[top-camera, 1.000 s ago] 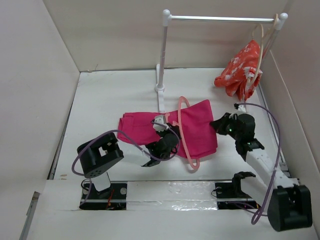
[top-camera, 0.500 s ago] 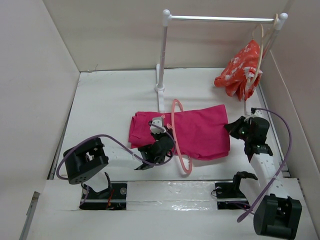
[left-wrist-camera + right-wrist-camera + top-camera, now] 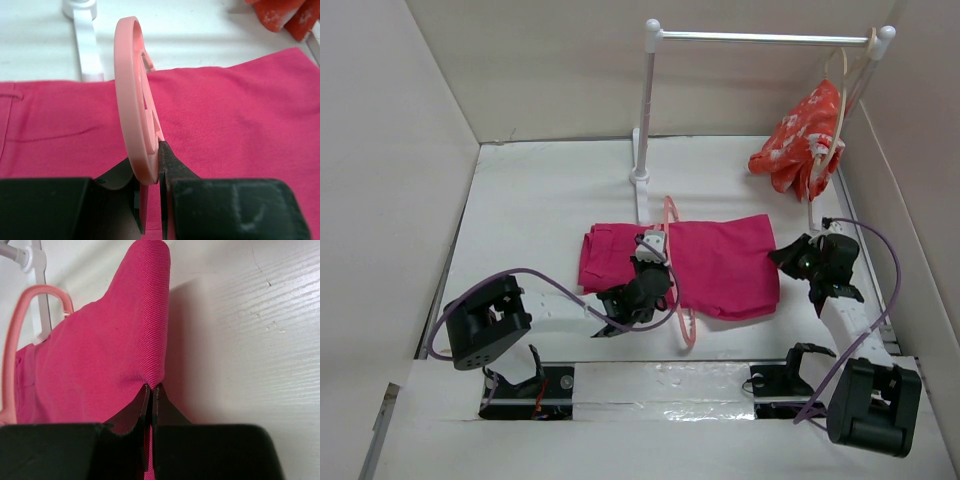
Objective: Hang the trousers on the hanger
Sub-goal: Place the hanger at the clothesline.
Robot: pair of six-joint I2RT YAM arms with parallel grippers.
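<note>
The magenta-pink trousers (image 3: 725,265) lie folded flat on the white table, with the waist to the left. The salmon-pink hanger (image 3: 670,225) stands on edge across their middle, with the cloth passing through its loop. My left gripper (image 3: 646,278) is shut on the hanger's rim (image 3: 131,100), and the trousers (image 3: 240,115) lie under it. My right gripper (image 3: 788,262) is at the cloth's right edge. It is shut on a pinched fold of the trousers (image 3: 100,350), with the hanger (image 3: 10,350) at the far left of that view.
A white clothes rack (image 3: 645,110) stands at the back, with its foot (image 3: 85,35) just behind the trousers. A red-orange floral garment (image 3: 800,135) hangs on a beige hanger (image 3: 840,90) at the rail's right end. Cardboard walls close in the left, back and right sides.
My right gripper has pulled the trousers' edge to the right, spreading the cloth through the hanger. My left gripper has turned the hanger more on edge and shifted it slightly.
</note>
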